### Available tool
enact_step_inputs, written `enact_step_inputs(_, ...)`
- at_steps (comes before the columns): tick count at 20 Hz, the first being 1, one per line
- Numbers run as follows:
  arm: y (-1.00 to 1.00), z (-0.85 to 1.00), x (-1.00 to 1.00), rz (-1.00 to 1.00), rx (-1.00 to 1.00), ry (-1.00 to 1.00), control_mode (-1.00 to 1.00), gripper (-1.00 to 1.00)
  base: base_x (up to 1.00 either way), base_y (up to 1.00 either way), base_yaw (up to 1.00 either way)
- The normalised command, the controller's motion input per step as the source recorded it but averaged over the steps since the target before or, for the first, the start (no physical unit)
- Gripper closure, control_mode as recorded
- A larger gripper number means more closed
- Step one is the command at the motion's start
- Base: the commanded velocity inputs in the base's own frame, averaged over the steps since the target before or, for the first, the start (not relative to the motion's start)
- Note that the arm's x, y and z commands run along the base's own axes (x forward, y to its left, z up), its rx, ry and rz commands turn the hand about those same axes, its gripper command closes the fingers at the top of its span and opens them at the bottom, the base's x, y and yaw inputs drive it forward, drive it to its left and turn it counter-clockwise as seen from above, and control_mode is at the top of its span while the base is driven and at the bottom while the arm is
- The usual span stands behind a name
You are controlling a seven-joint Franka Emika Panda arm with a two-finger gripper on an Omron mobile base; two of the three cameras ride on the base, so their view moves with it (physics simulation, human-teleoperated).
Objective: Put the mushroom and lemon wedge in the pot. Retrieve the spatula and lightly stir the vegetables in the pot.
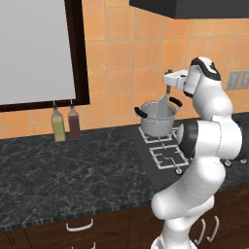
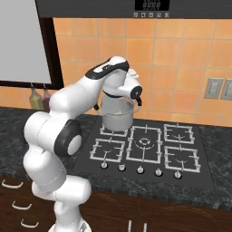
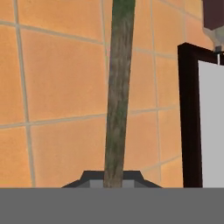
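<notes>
The black stove (image 2: 149,145) holds the shiny pot (image 1: 157,118) on its burner at about ten o'clock, and the gripper (image 1: 168,83) just above it is clenched on the spatula (image 1: 162,103), whose grey blade seems to dip inside the pot.

pot (image 2: 117,118) interior hidden, spatula (image 3: 118,87) handle cut off at top

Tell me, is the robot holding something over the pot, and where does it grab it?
Yes: the tool is shut on the spatula, gripping its thin brown handle near the top, with the grey blade hanging down into the pot.
</notes>
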Motion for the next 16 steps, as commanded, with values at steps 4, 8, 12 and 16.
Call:
enact_step_inputs(4,-0.19,0.09,0.19,0.0,0.03,0.0,-1.0,1.0,0.0,0.0,0.0)
enact_step_inputs(8,-0.29,0.02,0.27,0.0,0.04,0.01,-1.0,1.0,0.0,0.0,0.0)
enact_step_inputs(12,-0.17,-0.05,0.62,0.0,0.02,0.03,-1.0,1.0,0.0,0.0,0.0)
enact_step_inputs(16,-0.01,-0.23,0.53,0.0,0.0,0.04,-1.0,1.0,0.0,0.0,0.0)
